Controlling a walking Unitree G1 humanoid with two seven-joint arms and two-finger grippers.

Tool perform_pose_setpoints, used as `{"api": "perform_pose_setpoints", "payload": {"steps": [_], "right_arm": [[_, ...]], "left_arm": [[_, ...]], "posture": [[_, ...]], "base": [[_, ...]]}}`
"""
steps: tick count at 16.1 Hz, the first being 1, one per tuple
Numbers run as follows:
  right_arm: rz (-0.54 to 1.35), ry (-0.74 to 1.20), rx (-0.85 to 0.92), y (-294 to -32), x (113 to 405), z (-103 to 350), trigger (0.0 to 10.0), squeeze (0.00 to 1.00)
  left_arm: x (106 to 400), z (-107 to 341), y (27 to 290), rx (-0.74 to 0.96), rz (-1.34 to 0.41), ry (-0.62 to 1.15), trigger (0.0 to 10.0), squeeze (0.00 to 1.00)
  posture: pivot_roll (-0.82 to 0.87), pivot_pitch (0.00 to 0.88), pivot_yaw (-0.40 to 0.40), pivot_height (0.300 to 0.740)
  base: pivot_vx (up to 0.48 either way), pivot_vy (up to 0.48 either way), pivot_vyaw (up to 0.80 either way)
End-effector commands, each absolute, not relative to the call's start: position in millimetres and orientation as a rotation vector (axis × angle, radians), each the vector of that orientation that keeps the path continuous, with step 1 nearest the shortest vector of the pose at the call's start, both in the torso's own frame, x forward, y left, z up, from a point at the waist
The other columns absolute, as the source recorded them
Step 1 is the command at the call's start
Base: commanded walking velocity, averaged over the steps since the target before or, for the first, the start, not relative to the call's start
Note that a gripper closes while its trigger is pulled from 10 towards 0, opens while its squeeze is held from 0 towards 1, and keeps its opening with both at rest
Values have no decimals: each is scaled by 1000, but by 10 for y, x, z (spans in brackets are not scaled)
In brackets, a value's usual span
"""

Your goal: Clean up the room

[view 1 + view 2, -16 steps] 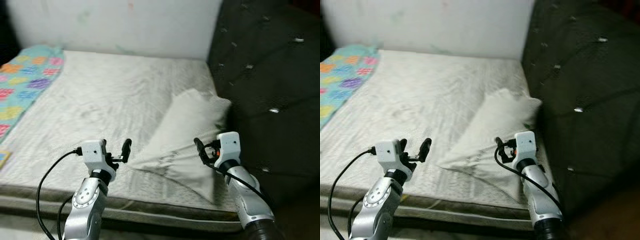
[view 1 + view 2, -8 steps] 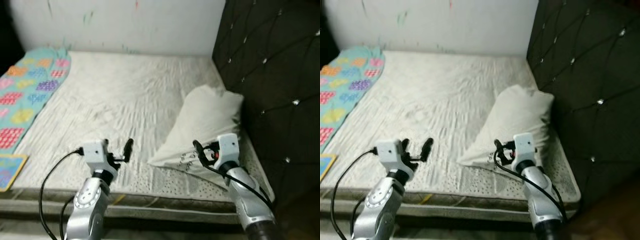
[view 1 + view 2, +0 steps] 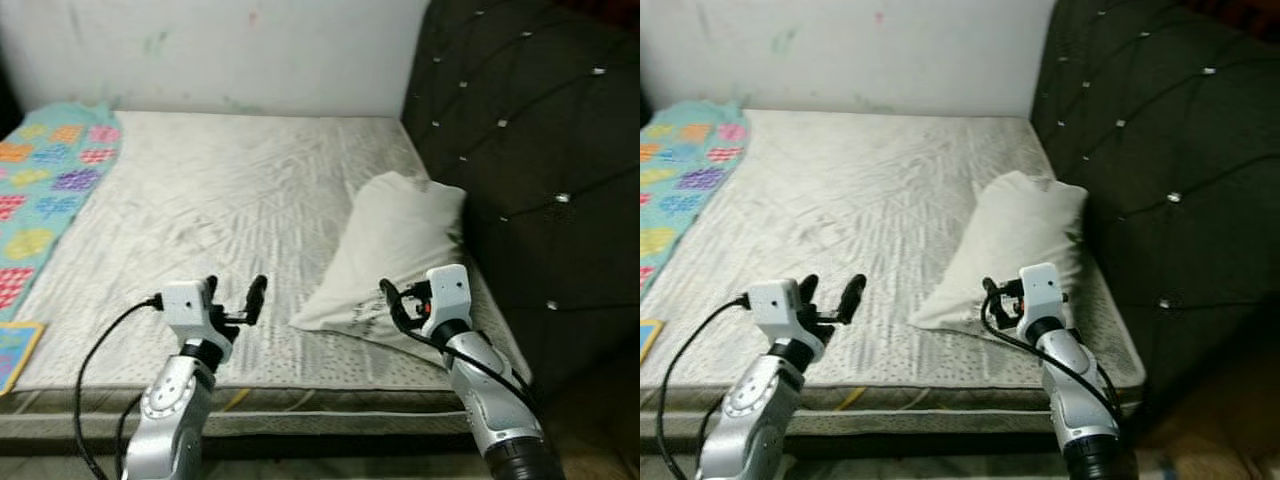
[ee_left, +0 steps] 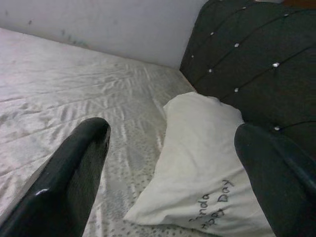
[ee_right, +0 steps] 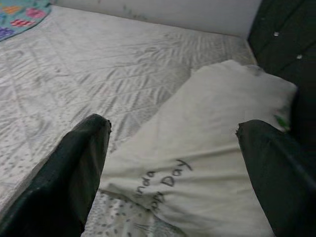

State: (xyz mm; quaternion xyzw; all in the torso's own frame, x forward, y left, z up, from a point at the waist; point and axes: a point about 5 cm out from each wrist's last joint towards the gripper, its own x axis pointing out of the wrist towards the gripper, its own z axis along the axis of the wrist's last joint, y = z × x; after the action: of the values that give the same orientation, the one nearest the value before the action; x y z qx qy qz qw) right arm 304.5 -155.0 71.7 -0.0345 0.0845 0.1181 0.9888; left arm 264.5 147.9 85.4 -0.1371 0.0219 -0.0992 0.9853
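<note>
Likely bedroom: mattress (image 3: 230, 200), pillow (image 3: 395, 245), tufted headboard (image 3: 530, 150).

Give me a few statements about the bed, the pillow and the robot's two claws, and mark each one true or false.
1. The pillow lies on the mattress beside the dark tufted headboard. True.
2. The right gripper is clamped shut on the pillow. False: its fingers are open, near the pillow's near edge, and grip nothing.
3. A colourful patterned blanket lies along the mattress's left side. True.
4. The left gripper holds the blanket. False: it is open over bare mattress, apart from the blanket.
5. The pillow has writing on it. True: dark lettering shows near its lower end in the right wrist view.
</note>
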Motion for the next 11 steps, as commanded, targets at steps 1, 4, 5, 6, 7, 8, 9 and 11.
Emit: {"api": "perform_pose_setpoints", "payload": {"steps": [1, 4, 5, 6, 7, 8, 9, 11], "right_arm": [[238, 165, -51, -1548, 3057, 738, 10000, 0], [232, 167, -40, -1550, 3060, 744, 10000, 0], [228, 168, -39, -1556, 3059, 744, 10000, 0], [224, 168, -43, -1563, 3060, 744, 10000, 0], [222, 167, -47, -1571, 3059, 743, 10000, 0], [223, 164, -49, -1572, 3058, 745, 10000, 0], [221, 165, -47, -1575, 3056, 744, 10000, 0], [213, 165, -45, -1590, 3055, 744, 10000, 0]], "left_arm": [[2648, 908, 1463, -276, -219, 17, 10000, 0], [2647, 911, 1468, -275, -214, 18, 10000, 0], [2646, 910, 1470, -275, -212, 19, 10000, 0], [2648, 911, 1474, -274, -211, 19, 10000, 0], [2649, 910, 1477, -273, -211, 21, 10000, 0], [2650, 909, 1478, -272, -213, 21, 10000, 0], [2653, 903, 1477, -269, -214, 24, 10000, 0], [2657, 892, 1486, -256, -205, 35, 10000, 0]], "posture": [[-52, 0, -8, 740], [-51, 0, -11, 740], [-51, 0, -11, 740], [-52, 0, -10, 740], [-53, 0, -9, 740], [-55, 0, -7, 740], [-55, 0, -6, 740], [-54, 0, -5, 740]], "base": [[307, 0, 0], [317, 0, 0], [319, 0, 0], [319, 0, 0], [319, 0, 0], [322, 0, 0], [315, 0, 0], [287, 0, 0]]}}
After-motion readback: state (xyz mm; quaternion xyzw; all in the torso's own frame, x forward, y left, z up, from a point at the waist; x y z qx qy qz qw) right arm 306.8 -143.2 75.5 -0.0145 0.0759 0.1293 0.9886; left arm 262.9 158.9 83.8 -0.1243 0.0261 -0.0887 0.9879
